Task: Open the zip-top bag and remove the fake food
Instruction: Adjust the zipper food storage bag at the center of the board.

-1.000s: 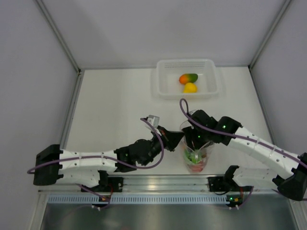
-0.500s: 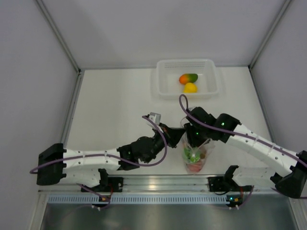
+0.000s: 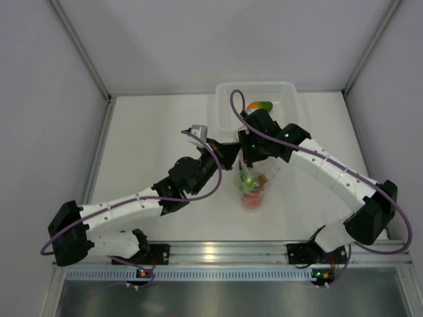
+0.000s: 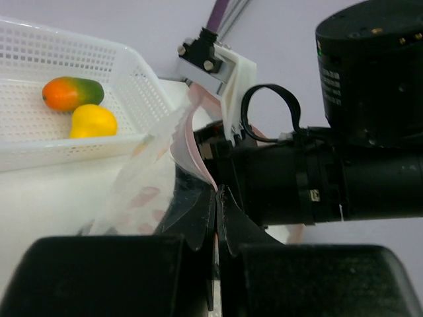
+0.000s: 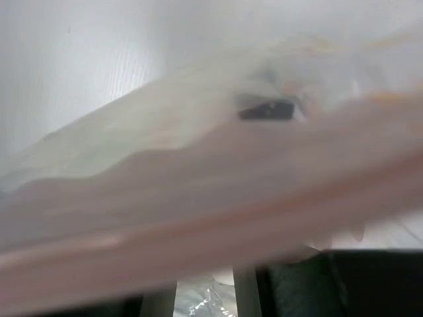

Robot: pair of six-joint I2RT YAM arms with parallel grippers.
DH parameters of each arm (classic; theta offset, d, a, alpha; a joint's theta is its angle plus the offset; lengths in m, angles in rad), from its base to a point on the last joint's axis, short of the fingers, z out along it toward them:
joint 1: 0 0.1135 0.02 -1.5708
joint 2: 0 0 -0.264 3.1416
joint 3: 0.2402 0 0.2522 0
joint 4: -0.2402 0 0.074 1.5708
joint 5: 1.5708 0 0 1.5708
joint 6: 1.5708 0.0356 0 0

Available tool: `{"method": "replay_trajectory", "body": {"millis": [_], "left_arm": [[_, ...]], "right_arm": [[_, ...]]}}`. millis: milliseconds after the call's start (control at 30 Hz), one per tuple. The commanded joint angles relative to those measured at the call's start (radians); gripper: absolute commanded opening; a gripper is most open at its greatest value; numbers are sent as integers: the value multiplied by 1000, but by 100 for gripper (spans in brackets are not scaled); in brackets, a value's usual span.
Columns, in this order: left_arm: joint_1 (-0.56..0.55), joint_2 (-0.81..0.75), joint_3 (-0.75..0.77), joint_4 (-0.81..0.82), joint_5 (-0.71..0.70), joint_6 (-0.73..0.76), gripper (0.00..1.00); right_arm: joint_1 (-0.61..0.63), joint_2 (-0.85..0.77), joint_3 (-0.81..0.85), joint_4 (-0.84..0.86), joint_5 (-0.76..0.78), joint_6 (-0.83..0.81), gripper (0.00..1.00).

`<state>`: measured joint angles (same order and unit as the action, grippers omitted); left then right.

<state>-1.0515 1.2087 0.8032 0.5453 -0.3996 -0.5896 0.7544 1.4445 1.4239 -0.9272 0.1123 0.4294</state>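
Pinching the rim of the bag [image 3: 256, 193], the left claw [image 3: 229, 156] has its two fingers pressed flat together, as we see in its own wrist view. The clear film and the pink zip strip [image 4: 190, 148] run down into the seam between them. From above we see the right claw [image 3: 250, 156] just beside it, at the other side of the bag's top edge, the two claws nearly touching. The right wrist view is filled by a blurred band of pink strip and crinkled plastic, with only dark shapes along the bottom, so we cannot tell how far that claw is open or whether it grips anything.

From the two claws the bag hangs upright, its mouth at the top, over the middle of the white table [image 3: 152, 132] and just on the near side of the white tray [image 3: 222, 112]. We cannot tell whether its bottom touches the table. Inside it we make out several toy fruits [image 3: 251, 187], green and red among them, bunched in the lower half. Two more pieces lie loose in the tray, side by side and touching: an orange-green mango [image 4: 73, 94] and a yellow fruit [image 4: 92, 121].
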Motion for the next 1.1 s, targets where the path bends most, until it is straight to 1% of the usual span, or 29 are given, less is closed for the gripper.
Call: {"method": "replay_trajectory", "body": {"millis": [0, 67, 167, 233, 367, 433, 500, 533, 567, 600, 633, 700, 867, 1000, 1067], "left_arm": [[10, -41, 41, 30, 62, 39, 0], [10, -58, 30, 31, 73, 36, 0], [8, -74, -4, 87, 79, 51, 0], [10, -72, 14, 93, 96, 76, 0], [10, -40, 13, 91, 146, 34, 0], [8, -35, -16, 93, 148, -35, 0], [-11, -29, -73, 94, 85, -64, 0], [-27, -31, -96, 97, 27, -56, 0], [-56, -43, -132, 113, -82, -32, 0], [-114, -49, -151, 116, -119, -29, 0], [-133, -55, -163, 116, -133, -35, 0], [-150, -74, -208, 114, -130, -93, 0], [-174, -97, -248, 114, -131, -163, 0], [-186, -103, -240, 113, -145, -145, 0], [-186, -104, -237, 113, -157, -133, 0]], "right_arm": [[-15, 24, 73, 111, 52, -44, 34], [-17, 28, 63, 131, 67, -52, 34], [-17, 1, 6, 195, 107, -50, 33], [-17, -18, -17, 218, 138, -52, 32], [-21, 1, -17, 192, 75, -55, 33], [-21, 2, -45, 192, 3, -49, 33], [-20, -2, -68, 191, -25, -41, 33], [-20, -15, -94, 192, -45, -38, 33], [-18, -22, -108, 191, -52, -32, 33], [-17, -39, -134, 192, -56, -29, 33], [-13, -48, -149, 194, -54, -26, 33], [-7, -67, -177, 195, -59, -24, 33], [5, -125, -235, 200, -54, -14, 33], [14, -145, -241, 171, -40, -20, 34], [13, -168, -252, 163, -65, -24, 37]]}}
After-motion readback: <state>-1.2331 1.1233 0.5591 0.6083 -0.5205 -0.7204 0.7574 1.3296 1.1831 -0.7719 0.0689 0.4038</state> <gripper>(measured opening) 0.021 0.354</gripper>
